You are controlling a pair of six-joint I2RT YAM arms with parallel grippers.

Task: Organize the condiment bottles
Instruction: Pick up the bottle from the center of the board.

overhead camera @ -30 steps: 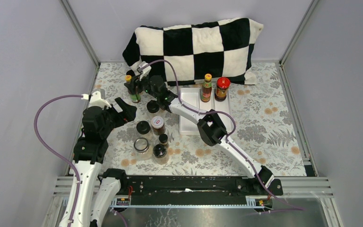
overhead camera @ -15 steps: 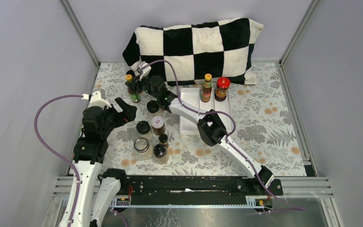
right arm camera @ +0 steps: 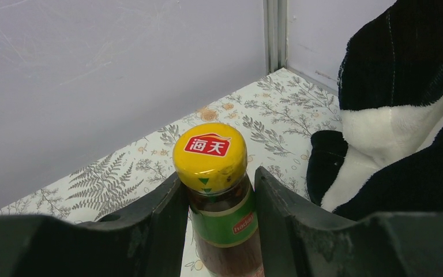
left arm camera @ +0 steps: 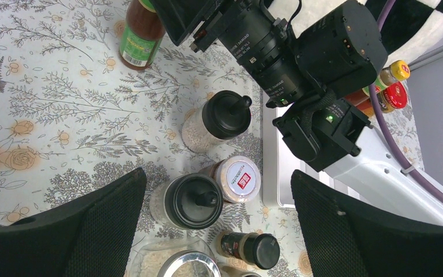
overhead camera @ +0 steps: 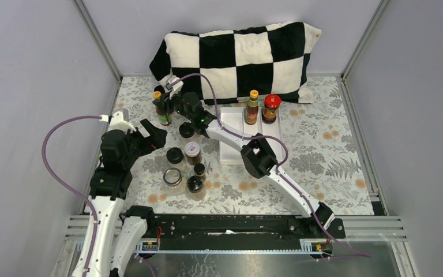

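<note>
Top view: my right gripper (overhead camera: 167, 108) is clamped on the yellow-capped bottle (overhead camera: 160, 103) near the table's (overhead camera: 323, 150) far-left corner. I should lift straight up and stay vertical before heading to the tray (overhead camera: 231, 151).
Left wrist: left gripper (left arm camera: 216, 184) gapes, empty; the bottle's cap is cut off.
Right wrist: fingers (right arm camera: 161, 219) hug the neck (base hidden).

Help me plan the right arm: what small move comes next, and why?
Probably lift straight up: the right gripper is closed on the yellow-capped sauce bottle, which stands outside the white tray holding another yellow-capped bottle and a red-lidded jar.
</note>
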